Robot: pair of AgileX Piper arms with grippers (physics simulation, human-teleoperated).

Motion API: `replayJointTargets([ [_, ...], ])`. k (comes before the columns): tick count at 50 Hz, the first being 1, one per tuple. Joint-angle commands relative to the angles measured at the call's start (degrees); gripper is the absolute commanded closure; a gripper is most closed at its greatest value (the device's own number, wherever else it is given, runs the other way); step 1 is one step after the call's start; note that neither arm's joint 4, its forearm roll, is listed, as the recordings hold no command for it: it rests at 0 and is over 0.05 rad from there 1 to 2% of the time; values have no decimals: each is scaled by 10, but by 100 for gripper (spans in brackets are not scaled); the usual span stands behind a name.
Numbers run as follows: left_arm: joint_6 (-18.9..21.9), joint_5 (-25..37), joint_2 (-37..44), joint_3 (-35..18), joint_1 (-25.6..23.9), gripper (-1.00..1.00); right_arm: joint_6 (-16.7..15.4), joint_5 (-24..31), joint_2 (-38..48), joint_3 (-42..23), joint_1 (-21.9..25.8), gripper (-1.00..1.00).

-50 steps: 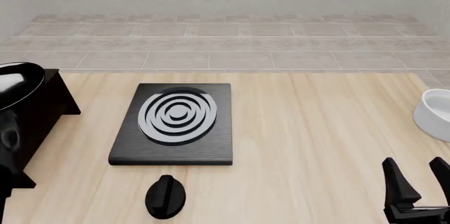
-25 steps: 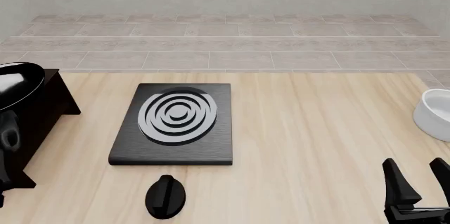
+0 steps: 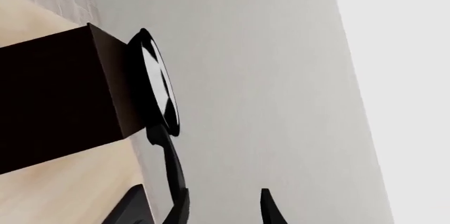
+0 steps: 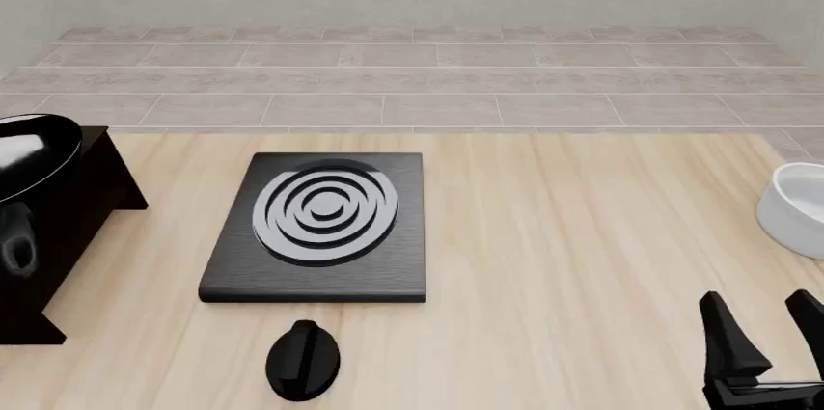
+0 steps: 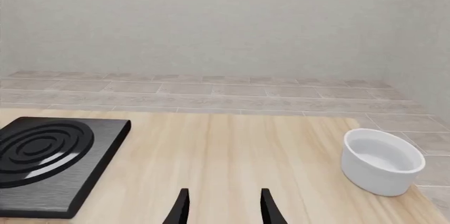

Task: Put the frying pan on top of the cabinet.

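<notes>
Frying pan [image 4: 29, 151]: glossy black, resting on top of cabinet [image 4: 52, 236], far left edge of front view; handle reaching toward the left gripper [image 3: 223, 208] in the left wrist view. Left gripper: fingers apart, clamped on nothing, handle beside one finger. Right gripper [image 4: 773, 333]: lower right corner, fingers spread, holding nothing. Black slab with silver rings [image 4: 322, 227]: left of centre. Black knob [image 4: 303, 360]: bottom, below slab. White bowl [image 4: 798, 209]: right edge.
</notes>
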Motion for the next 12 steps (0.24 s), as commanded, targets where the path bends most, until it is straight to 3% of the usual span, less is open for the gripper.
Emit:
replayJointTargets([
  [1,1,104,-98,-24,15,-100,-1,1,-2,0,3,-100],
  [12,7,161,-129,-73,5,-100,0,6,-10,0,4,-100],
])
